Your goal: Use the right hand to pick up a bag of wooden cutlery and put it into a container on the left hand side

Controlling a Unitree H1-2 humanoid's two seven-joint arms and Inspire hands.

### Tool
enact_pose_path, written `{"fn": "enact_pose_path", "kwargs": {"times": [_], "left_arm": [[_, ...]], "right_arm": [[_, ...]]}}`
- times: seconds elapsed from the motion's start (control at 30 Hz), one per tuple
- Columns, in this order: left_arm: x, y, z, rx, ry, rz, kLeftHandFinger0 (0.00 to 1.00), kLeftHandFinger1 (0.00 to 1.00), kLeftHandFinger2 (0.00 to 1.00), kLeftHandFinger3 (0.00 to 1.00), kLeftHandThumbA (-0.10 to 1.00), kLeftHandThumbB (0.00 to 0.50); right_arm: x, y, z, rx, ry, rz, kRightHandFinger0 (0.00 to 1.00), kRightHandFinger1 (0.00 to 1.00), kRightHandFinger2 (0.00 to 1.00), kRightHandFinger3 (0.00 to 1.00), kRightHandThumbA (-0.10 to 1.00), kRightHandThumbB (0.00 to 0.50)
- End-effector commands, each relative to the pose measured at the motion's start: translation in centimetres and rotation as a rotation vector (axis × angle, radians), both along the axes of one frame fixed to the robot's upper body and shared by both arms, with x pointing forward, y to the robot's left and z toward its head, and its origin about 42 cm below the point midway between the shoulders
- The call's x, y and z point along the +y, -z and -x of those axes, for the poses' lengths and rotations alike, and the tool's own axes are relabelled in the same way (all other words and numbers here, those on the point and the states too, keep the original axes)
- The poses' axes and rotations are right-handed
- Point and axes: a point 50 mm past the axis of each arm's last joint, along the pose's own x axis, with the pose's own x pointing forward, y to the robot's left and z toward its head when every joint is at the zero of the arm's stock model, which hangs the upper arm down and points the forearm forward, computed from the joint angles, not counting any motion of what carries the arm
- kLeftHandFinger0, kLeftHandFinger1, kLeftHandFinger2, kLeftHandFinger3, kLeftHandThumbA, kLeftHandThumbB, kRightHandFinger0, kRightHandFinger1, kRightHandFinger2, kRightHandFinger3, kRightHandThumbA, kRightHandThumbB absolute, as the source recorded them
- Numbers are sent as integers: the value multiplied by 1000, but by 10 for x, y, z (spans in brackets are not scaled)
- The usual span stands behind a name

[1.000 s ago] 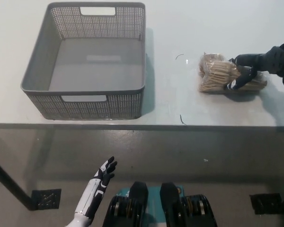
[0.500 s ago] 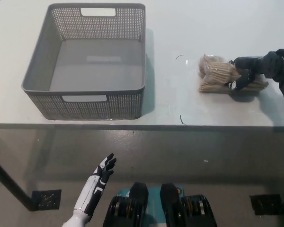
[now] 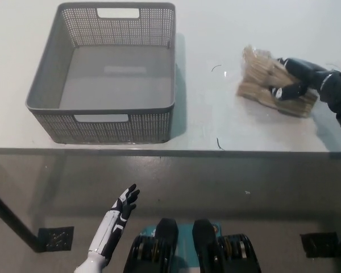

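The right hand (image 3: 301,79) has its fingers (image 3: 291,90) wrapped around the cutlery bag (image 3: 261,77) at the table's (image 3: 216,34) right side, well apart from the grey basket (image 3: 102,122). The left hand (image 3: 124,207) rests low, below the table edge, with fingers spread and holding nothing.

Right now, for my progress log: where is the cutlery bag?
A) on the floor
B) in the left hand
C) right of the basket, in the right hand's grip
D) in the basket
C: the bag is right of the empty basket, with the right hand closed around it.
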Motion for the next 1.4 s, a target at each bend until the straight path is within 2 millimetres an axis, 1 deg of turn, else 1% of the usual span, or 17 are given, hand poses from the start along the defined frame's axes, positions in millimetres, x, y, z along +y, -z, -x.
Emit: {"fn": "enact_pose_path", "kwargs": {"times": [0.0,0.17,0.23,0.3,0.33,0.43,0.47,0.57,0.63,0.67,1.0,1.03,1.1,1.17,1.23,1.27,1.37], "left_arm": [[2,-16,-12,-86,-8,2,1000,1000,1000,1000,1000,333],[1,-14,-10,-81,-9,3,1000,1000,1000,1000,1000,321],[1,-13,-9,-77,-7,-2,1000,1000,1000,1000,1000,317],[1,-12,-9,-74,-3,0,1000,1000,1000,1000,1000,316],[2,-12,-8,-71,-2,4,1000,1000,1000,1000,1000,322],[3,-11,-6,-68,0,-2,1000,1000,1000,1000,1000,314],[2,-10,-5,-64,-1,-5,1000,1000,1000,1000,1000,313],[2,-9,-4,-64,0,-16,1000,1000,1000,1000,1000,310],[3,-9,-4,-65,3,-23,1000,1000,1000,1000,1000,301],[3,-9,-3,-65,3,-26,1000,1000,1000,1000,1000,299],[-5,-2,1,-36,26,-4,1000,1000,1000,1000,1000,342],[-5,-2,0,-35,29,-3,1000,1000,1000,1000,1000,343],[-5,-3,0,-37,36,-9,1000,1000,1000,1000,1000,339],[-6,-3,0,-40,41,-17,1000,1000,1000,1000,1000,340],[-6,-3,0,-41,46,-21,1000,1000,1000,1000,1000,345],[-6,-4,1,-41,51,-16,1000,1000,1000,1000,1000,345],[-6,-4,-1,-47,48,-32,1000,1000,1000,1000,1000,370]], "right_arm": [[14,-100,-19,-374,-16,-252,156,691,996,1000,-100,91],[31,-144,-22,-467,-19,-392,236,738,1000,1000,-100,106],[39,-166,-22,-506,-58,-427,170,664,980,1000,-100,99],[44,-177,-20,-528,-79,-466,179,633,945,996,-100,107],[49,-186,-20,-534,-91,-499,131,562,911,970,-100,116],[58,-199,-19,-536,-101,-529,156,626,980,923,-100,135],[63,-204,-18,-541,-113,-532,221,673,1000,910,-100,140],[81,-218,-15,-559,-148,-558,244,676,956,873,-100,150],[101,-227,-13,-559,-186,-571,155,558,903,895,-100,154],[104,-227,-12,-558,-194,-576,136,548,901,899,-100,155],[213,-234,1,-519,-353,-633,110,569,922,877,-100,164],[218,-234,2,-515,-356,-632,178,612,885,827,-100,182],[239,-231,6,-503,-364,-631,95,415,784,781,-100,177],[254,-225,9,-497,-374,-619,10,355,783,775,-100,180],[266,-216,12,-499,-403,-610,0,383,826,787,-100,169],[274,-209,14,-483,-412,-629,0,367,802,745,-100,177],[284,-202,16,-452,-410,-630,0,375,811,749,-100,180]]}}
